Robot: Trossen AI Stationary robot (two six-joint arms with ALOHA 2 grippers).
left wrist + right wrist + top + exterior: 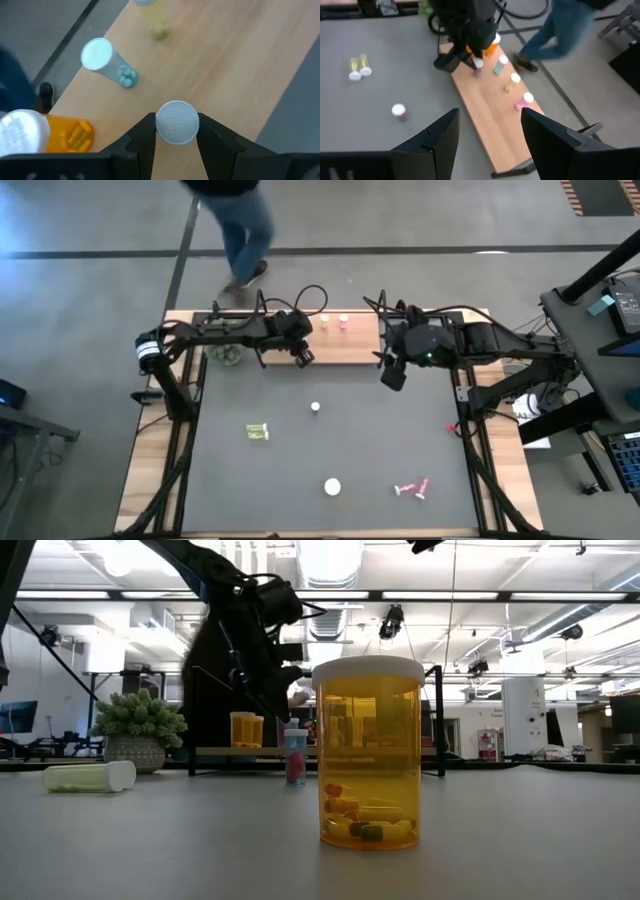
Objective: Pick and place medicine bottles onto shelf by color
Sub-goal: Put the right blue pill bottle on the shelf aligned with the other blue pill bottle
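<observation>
My left gripper (303,356) is shut on a small pink bottle with a white cap (177,122) over the near edge of the wooden shelf (350,345). My right gripper (393,372) hangs open and empty over the mat just in front of the shelf's right part. Other bottles stand on the shelf: two orange ones (60,136), a clear one with teal pills (107,62), a yellowish one (156,22) and a pink one (521,102). On the mat lie a yellow-green pair (258,432) and a pink pair (412,489), and a large orange bottle (368,755) and a small one (315,407) stand upright. My left gripper pinches the bottle's white cap (165,127) between its two fingers, one on each side. The fingers come from above, pointing down. The bottle hangs upright below them, its pink body (476,73) at the shelf's near edge; whether its bottom touches the board I cannot tell.
A green spiky plant (225,352) in a pot stands at the shelf's left end. Black wire frames (437,720) close both ends of the shelf. A person (240,230) walks on the floor beyond the table's far edge.
</observation>
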